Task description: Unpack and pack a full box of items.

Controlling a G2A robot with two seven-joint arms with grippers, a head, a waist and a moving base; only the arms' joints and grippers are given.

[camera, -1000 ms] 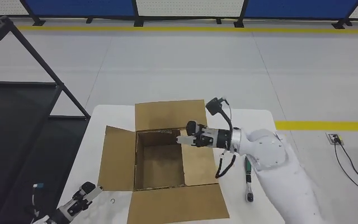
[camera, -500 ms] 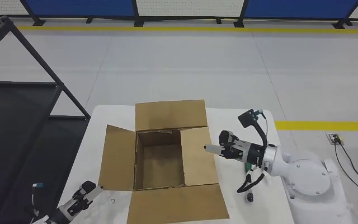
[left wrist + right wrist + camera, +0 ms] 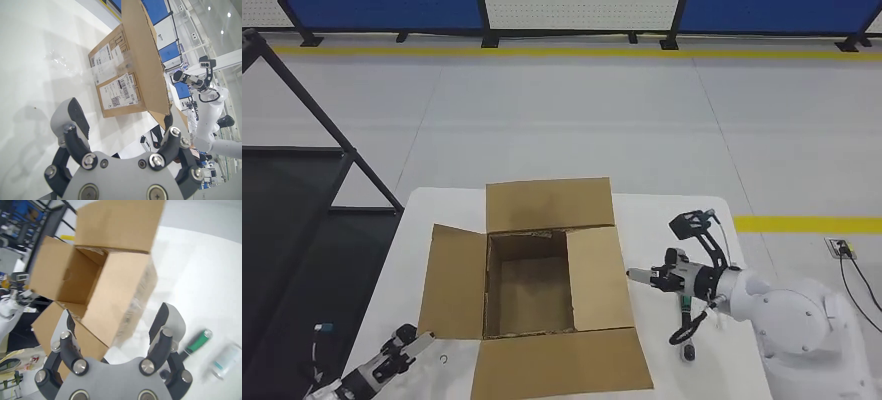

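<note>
Your right gripper (image 3: 116, 313) is wide open and holds nothing, just beside the box's (image 3: 547, 205) right flap. Your left gripper (image 3: 121, 111) is also wide open and bare, near the box's left flap. Barcode labels (image 3: 121, 92) cover the box's side. A green-handled tool (image 3: 197, 341) and a bottle (image 3: 225, 361) lie on the table (image 3: 662, 215).

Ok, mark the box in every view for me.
Top view: box on the table, flaps open.
Left wrist view: box beyond the left pincer, labelled side facing it.
Right wrist view: box beyond the right pincer, open top showing.
Shared landmark: the white table under it.
</note>
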